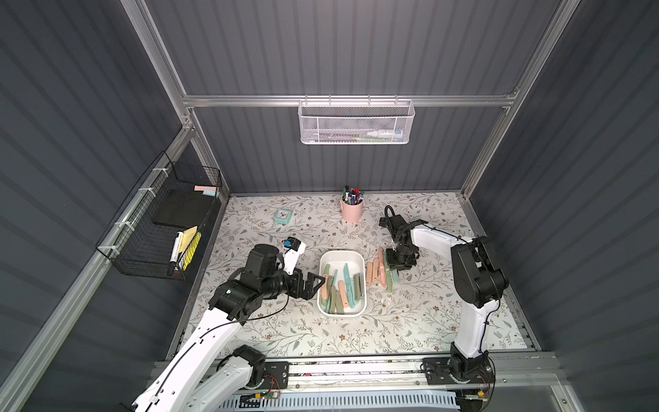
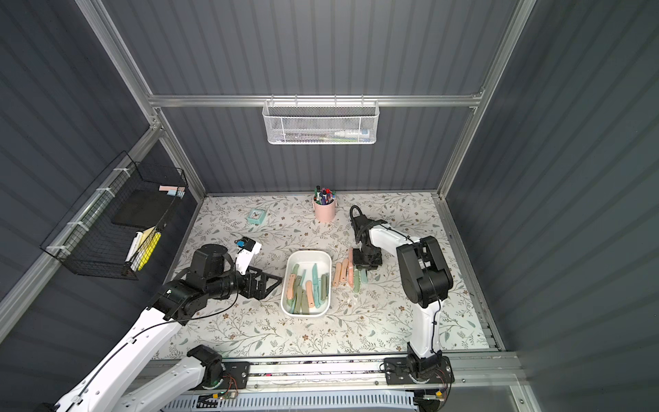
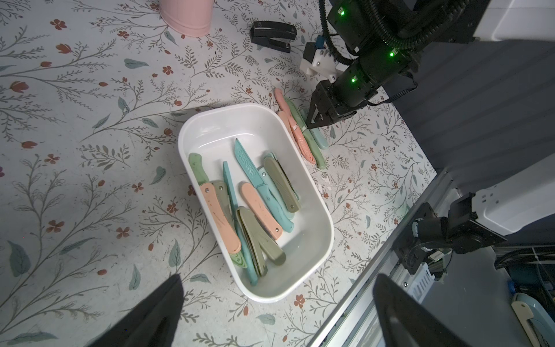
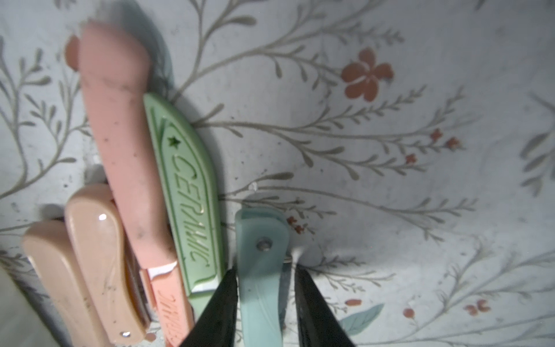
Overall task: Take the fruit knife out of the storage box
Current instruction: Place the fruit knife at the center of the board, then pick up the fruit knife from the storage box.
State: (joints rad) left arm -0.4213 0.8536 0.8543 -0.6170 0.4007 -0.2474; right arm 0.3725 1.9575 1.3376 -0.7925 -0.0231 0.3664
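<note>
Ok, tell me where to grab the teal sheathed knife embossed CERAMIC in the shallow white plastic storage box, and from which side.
Probably best: pinch the teal sheathed knife across its sheath, straight down from above. That end lies uncovered toward the storage box's bare end, while the handle is hemmed in by a peach folding knife and an olive folding knife.

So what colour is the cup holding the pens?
The cup is pink, seen best in a top view.
</note>
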